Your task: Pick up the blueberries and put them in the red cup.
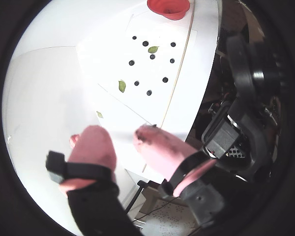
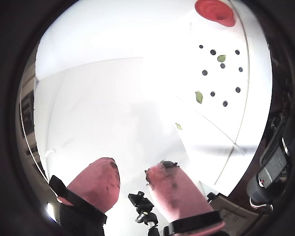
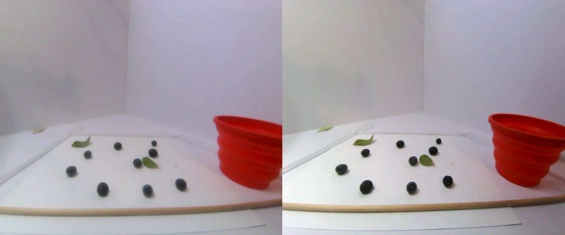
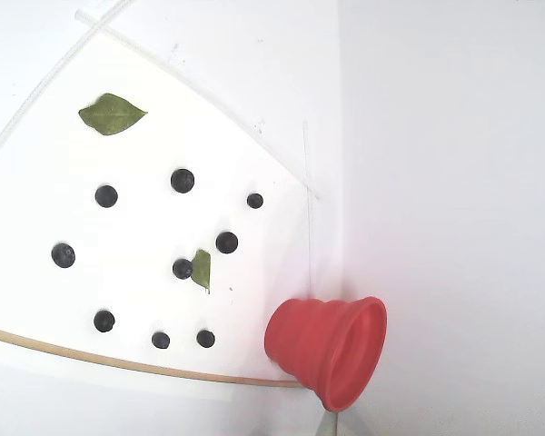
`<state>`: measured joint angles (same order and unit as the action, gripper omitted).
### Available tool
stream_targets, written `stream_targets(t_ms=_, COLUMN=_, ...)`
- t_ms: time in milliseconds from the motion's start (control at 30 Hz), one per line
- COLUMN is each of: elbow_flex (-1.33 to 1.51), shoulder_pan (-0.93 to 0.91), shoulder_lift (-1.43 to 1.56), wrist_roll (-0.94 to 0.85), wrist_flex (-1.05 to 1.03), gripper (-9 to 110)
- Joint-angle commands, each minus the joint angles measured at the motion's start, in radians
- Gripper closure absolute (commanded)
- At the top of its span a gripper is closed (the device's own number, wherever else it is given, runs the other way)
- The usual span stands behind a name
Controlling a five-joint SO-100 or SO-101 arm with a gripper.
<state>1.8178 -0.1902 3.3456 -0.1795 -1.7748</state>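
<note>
looks like i'm right at the start here. i count nine blueberries [image 4: 182,180] lying loose on the white sheet [image 4: 36,300], none lifted, and whatever i can see of the red cup [image 3: 531,147] shows no berry in it. the cup sits at the sheet's edge, apart from the nearest berry. a few green leaves [image 4: 112,113] are mixed in. in both wrist views my gripper [image 1: 119,135] hangs well back from the berries, pink fingers [image 2: 101,179] spread apart, holding nothing and touching nothing. so everything's left to do.
</note>
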Motion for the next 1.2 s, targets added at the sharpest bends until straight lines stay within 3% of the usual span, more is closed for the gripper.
stream_targets(t_ms=0, elbow_flex=-0.005, shoulder_pan=-0.005, shoulder_lift=-0.008, wrist_roll=-0.003, wrist_flex=0.005, gripper=90)
stream_targets(t_ms=467, elbow_flex=-0.005, shoulder_pan=0.008, shoulder_lift=-0.005, wrist_roll=-0.003, wrist_flex=0.005, gripper=90)
stream_targets(t_ms=600, elbow_flex=-0.005, shoulder_pan=-0.107, shoulder_lift=-0.006, wrist_roll=-0.003, wrist_flex=0.005, gripper=90)
stream_targets(t_ms=967, elbow_flex=-0.005, shoulder_pan=-0.109, shoulder_lift=-0.015, wrist_roll=-0.003, wrist_flex=0.005, gripper=90)
stream_targets(t_ms=1100, elbow_flex=-0.005, shoulder_pan=-0.094, shoulder_lift=-0.012, wrist_roll=-0.006, wrist_flex=0.006, gripper=82)
stream_targets(t_ms=1167, elbow_flex=-0.005, shoulder_pan=-0.089, shoulder_lift=-0.006, wrist_roll=-0.005, wrist_flex=0.006, gripper=88)
